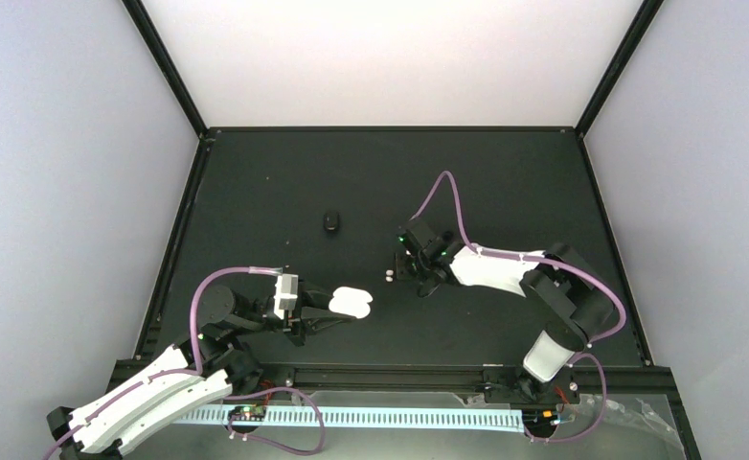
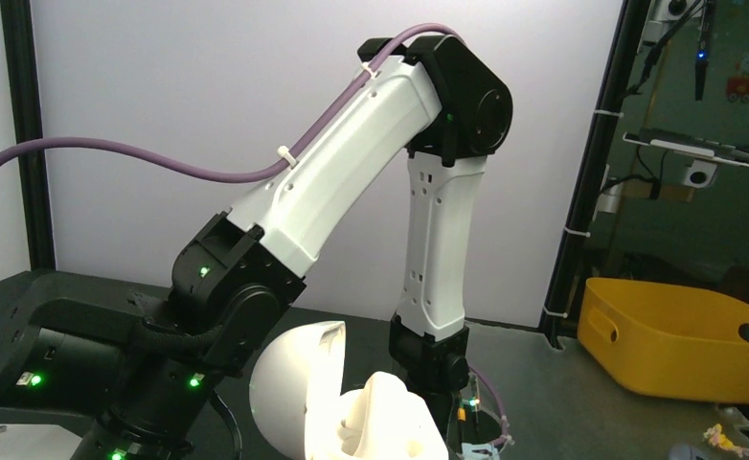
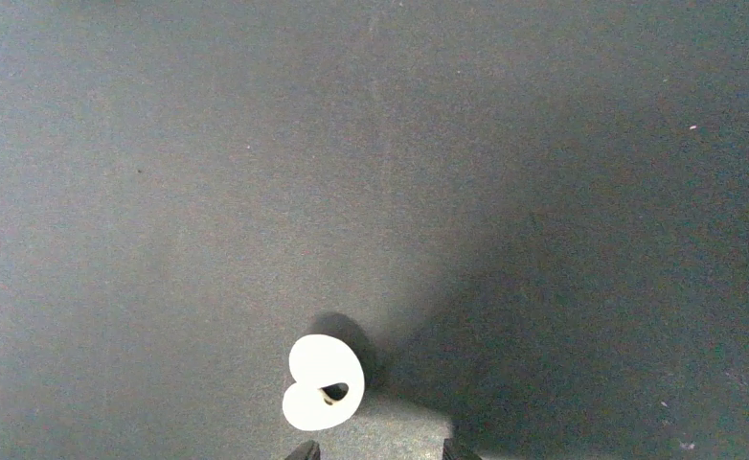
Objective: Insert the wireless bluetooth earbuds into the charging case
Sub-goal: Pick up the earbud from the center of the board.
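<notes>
The white charging case (image 1: 351,303) is held off the near middle of the black table by my left gripper (image 1: 325,310), which is shut on it. In the left wrist view the case (image 2: 390,422) stands open, its rounded lid (image 2: 294,383) tipped to the left; my own fingers are hidden there. One white curled earbud (image 3: 323,381) lies on the mat just ahead of my right gripper (image 3: 378,452), slightly left of the gap. Its two fingertips (image 3: 304,448) stand apart with nothing between them. From above, this earbud (image 1: 391,276) is just left of the right gripper (image 1: 415,280).
A small black rounded thing (image 1: 330,222) lies on the table behind the case. The right arm (image 2: 428,220) rises right behind the open case in the left wrist view. A yellow bin (image 2: 687,335) stands off the table to the right.
</notes>
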Available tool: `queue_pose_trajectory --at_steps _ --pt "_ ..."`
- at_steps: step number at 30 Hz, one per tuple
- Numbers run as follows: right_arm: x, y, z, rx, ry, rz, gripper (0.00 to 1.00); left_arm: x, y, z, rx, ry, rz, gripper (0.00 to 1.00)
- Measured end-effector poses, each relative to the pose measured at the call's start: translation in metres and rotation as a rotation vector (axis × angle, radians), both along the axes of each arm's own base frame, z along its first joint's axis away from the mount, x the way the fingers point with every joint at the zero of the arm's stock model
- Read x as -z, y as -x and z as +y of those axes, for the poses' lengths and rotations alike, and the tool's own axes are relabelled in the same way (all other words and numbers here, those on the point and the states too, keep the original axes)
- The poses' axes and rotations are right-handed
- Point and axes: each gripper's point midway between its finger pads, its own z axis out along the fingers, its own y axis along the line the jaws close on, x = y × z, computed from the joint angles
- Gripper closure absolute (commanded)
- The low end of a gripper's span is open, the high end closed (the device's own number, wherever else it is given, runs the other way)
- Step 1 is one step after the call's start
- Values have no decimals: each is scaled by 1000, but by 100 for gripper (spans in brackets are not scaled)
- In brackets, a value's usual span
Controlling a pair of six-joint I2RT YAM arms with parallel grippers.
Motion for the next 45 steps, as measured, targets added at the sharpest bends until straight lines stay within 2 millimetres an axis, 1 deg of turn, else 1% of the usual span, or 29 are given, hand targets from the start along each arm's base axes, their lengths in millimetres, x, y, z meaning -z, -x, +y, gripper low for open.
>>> queue_pose_trajectory --at_steps 5,9,14,24,30,38,45 --pt "6 -2 2 0 14 11 68 0 0 0 0 0 0 98" --pt "4 -6 5 -1 14 7 68 0 0 0 0 1 0 99" --pt "5 -6 5 0 20 10 69 0 0 0 0 1 0 98" --pt "7 -12 9 -16 42 6 74 0 0 0 0 1 -1 99" --pt "7 -12 12 -31 57 0 75 0 0 0 0 1 -1 98" --pt "5 -13 22 -50 73 -18 77 0 0 0 0 1 0 99" --pt "4 -13 33 -72 70 -27 87 0 0 0 0 1 0 98"
